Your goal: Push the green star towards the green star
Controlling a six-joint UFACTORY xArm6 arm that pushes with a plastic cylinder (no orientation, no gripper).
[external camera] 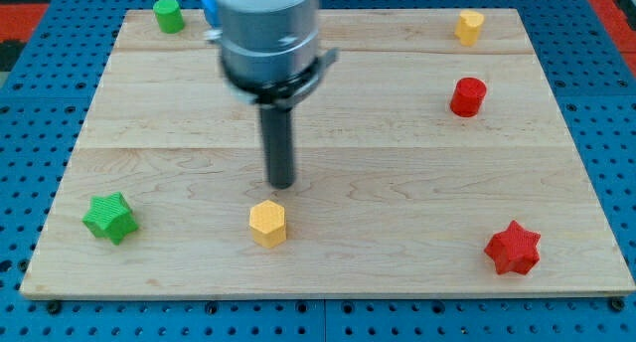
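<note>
A pale wooden board [397, 183] made of joined planks lies on a blue pegboard bench [30, 103], whose rows of holes show all round the board's edges.

Taking the board as a clock face, my tip [282, 186] sits a little to the nine o'clock side of the centre, at the end of a straight dark rod that hangs from a grey cylindrical arm housing [268, 34] near twelve o'clock. There are no jaws on this rig, only the plain rod, so nothing is gripped or clamped.

The green star [109, 218] lies far out towards eight o'clock, near the board's lower corner on the view's left, well apart from my tip. A yellow hexagonal block [267, 224] stands just at six o'clock of my tip, near it but not touching.

A green cylinder [168, 15] stands at eleven o'clock by the top edge. Next to the arm housing, a small blue block [210, 8] peeks out, mostly hidden, its shape unclear. A yellow heart-shaped piece [470, 27] sits at one o'clock, a red cylinder [467, 96] at two o'clock, and a red star [513, 248] at four o'clock near the lower corner on the view's right.
</note>
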